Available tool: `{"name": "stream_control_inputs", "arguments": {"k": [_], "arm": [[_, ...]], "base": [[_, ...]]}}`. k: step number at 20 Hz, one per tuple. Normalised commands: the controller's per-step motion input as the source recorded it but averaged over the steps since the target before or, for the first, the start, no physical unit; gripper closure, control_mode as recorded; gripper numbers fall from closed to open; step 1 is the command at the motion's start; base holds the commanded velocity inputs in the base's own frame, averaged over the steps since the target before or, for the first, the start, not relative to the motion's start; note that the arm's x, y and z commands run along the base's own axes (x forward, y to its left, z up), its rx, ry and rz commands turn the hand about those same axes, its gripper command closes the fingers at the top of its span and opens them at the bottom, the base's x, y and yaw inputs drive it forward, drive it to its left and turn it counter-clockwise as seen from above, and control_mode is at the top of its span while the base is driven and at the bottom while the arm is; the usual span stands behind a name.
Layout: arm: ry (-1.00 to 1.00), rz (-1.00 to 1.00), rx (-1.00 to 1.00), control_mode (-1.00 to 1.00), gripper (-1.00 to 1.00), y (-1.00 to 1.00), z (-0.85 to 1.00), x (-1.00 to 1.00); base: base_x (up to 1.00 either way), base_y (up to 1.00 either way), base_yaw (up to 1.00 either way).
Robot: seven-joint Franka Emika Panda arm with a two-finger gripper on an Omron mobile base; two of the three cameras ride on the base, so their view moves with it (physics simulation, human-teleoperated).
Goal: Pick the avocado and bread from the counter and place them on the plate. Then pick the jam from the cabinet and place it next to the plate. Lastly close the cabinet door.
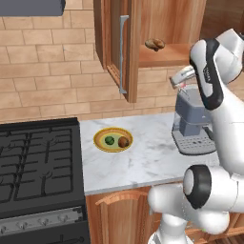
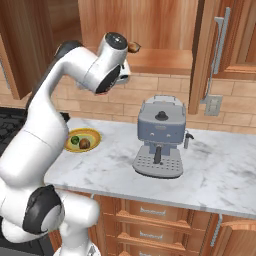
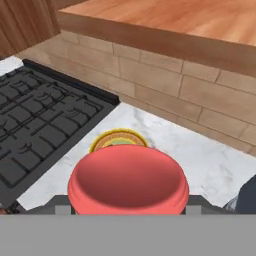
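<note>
Fingers (image 3: 60, 206) clamp one jam (image 3: 128, 181); plate (image 1: 101, 143) holds two items.

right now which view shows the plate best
The left base view: the plate sits unobstructed on the counter, with the avocado and bread on it. The right base view shows it smaller, partly behind the arm. The hand view shows just its rim above the jam.
</note>
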Motion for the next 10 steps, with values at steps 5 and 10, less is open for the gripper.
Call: {"name": "stream_control_inputs", "arguments": {"k": [5,10], "arm": [[-0.03,0.13,-0.18,-1.00,1.00,0.47,-0.77,-0.71],[0.00,0.00,-0.12,-1.00,1.00,0.19,-0.60,-0.06]], "base": [[0.00,0.00,0.00],[0.00,0.00,0.00]]}}
